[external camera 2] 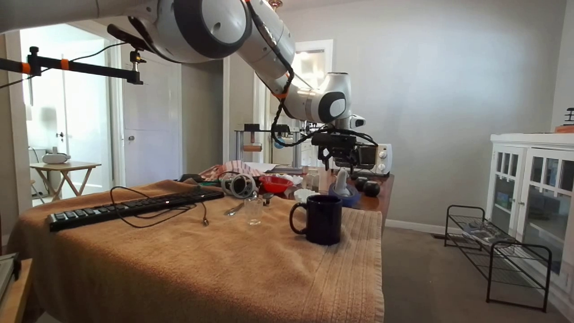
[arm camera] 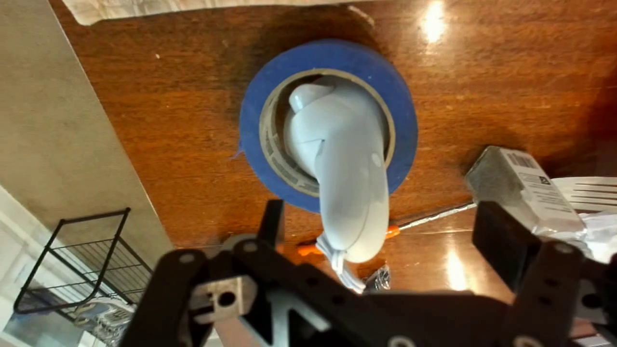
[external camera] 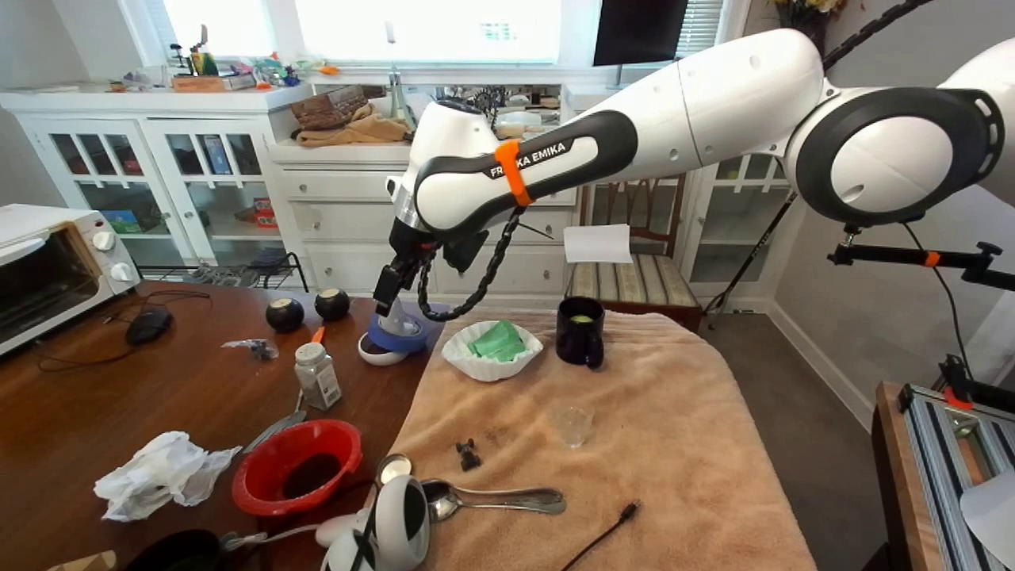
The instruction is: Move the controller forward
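Controller point(arm camera: 352, 188), handle up through blue tape roll point(arm camera: 405, 127), just beneath gripper point(arm camera: 387, 231); fingers point(arm camera: 503, 243) spread apart.

The brown wooden table point(external camera: 71, 412) carries a tan towel point(external camera: 674, 428) across one part. The following items rest directly on the bare wood: a white toaster oven point(external camera: 67, 266), a corded computer mouse point(external camera: 148, 326), two round black pots point(external camera: 284, 316), a clear labelled jar point(external camera: 319, 381), a red bowl point(external camera: 260, 468) and a crumpled white sheet point(external camera: 162, 476). An orange-handled tool point(arm camera: 393, 232) lies beside the jar. The controller point(arm camera: 354, 193) stands upright near the pots; a roll of blue tape point(arm camera: 404, 120) encircles it
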### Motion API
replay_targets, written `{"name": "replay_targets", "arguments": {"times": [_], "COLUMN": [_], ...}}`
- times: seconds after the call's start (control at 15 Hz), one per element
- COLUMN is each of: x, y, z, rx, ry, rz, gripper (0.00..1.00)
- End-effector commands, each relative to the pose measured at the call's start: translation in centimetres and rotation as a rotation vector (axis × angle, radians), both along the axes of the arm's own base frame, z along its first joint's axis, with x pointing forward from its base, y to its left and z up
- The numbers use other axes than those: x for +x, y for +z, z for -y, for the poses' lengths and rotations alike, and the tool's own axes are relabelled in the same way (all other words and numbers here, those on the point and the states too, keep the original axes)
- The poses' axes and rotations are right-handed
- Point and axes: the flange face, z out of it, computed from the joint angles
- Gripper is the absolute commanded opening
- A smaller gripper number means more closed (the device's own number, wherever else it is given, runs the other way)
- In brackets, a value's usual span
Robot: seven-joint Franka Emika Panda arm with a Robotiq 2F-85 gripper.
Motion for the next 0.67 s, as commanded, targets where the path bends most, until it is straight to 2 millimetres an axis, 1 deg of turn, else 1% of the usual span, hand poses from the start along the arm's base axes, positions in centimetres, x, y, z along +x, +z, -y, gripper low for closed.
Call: {"name": "replay_targets", "arguments": {"times": [0.0, 0.13, 0.2, 0.27, 0.33, 0.4, 0.47, 0.53, 0.6], "x": [0.9, 1.0, 1.0, 1.1, 1.1, 1.1, 1.1, 1.2, 1.2], "y": [-0.9, -1.1, -1.2, -1.2, -1.2, -1.3, -1.3, -1.3, -1.4], "z": [-0.3, -0.7, -0.9, -1.1, -1.2, -1.4, -1.5, -1.6, -1.7], "rx": [-0.005, 0.000, -0.003, -0.002, -0.001, -0.003, -0.006, -0.006, -0.008], "ry": [-0.016, -0.019, -0.027, -0.032, -0.035, -0.037, -0.037, -0.039, -0.040], "rz": [0.024, 0.022, 0.019, 0.024, 0.026, 0.024, 0.025, 0.027, 0.028], "gripper": [1.00, 1.00, 0.95, 0.80, 0.70, 0.70, 0.64, 0.53, 0.46]}}
